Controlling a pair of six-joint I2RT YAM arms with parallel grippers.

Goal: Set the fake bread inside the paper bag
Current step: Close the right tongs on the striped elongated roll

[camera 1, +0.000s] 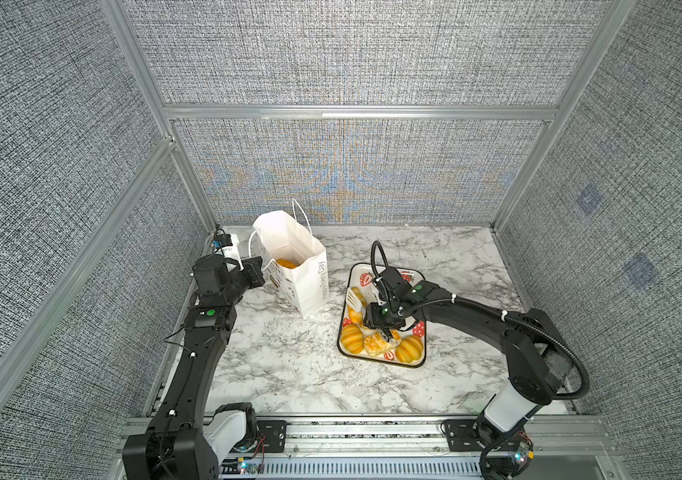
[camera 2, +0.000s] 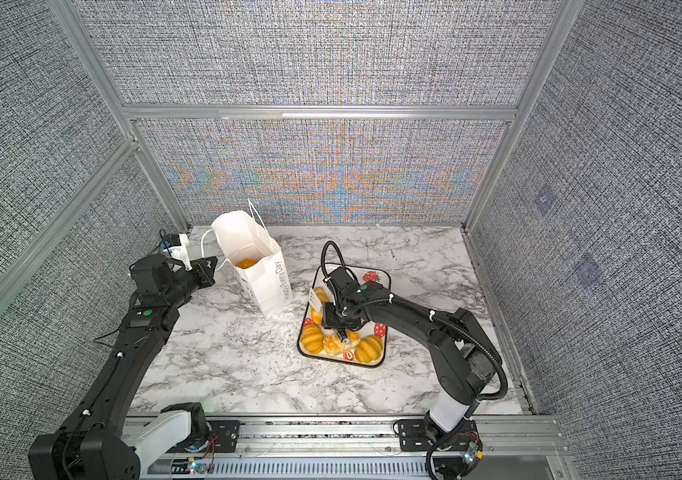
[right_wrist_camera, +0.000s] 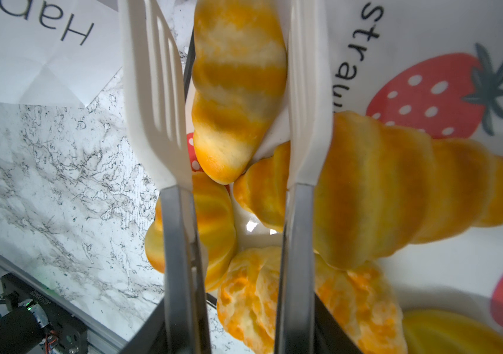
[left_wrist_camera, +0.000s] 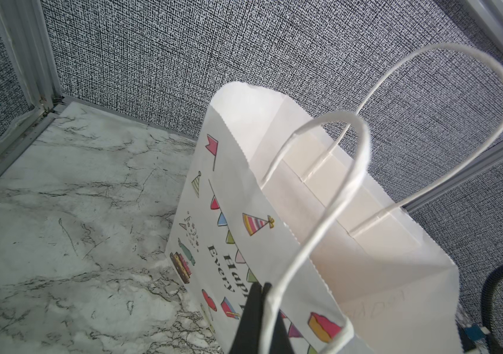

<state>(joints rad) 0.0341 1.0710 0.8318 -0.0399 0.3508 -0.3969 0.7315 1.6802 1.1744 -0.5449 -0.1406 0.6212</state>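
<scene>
Left tool (left_wrist_camera: pixel 262 303) is sitting at the 9 o'clock side of the paper bag (camera 1: pixel 302 282), clamping fully closed on its near cord handle (left_wrist_camera: pixel 340 116). The bag is standing upright with its mouth open on the marble desk (camera 1: pixel 281 374), at 10 o'clock from the strawberry tray (right_wrist_camera: pixel 428 30). One piece of fake bread (camera 1: pixel 285 263) is lying inside the bag.

Right tool (camera 1: pixel 387 330) is hovering over the tray, partly closed and gripping the metal arms of the white slotted tongs (right_wrist_camera: pixel 155 107). The tong heads are straddling a long striped loaf (right_wrist_camera: pixel 238 92): one head is touching its side and the other is sitting just beside it. A croissant (right_wrist_camera: pixel 397 190) is lying under one tong arm.

A ridged roll (camera 1: pixel 352 337), a crumbly bun (camera 1: pixel 374 344) and a second ridged roll (camera 1: pixel 409 348) are sitting along the tray's 6 o'clock edge.
</scene>
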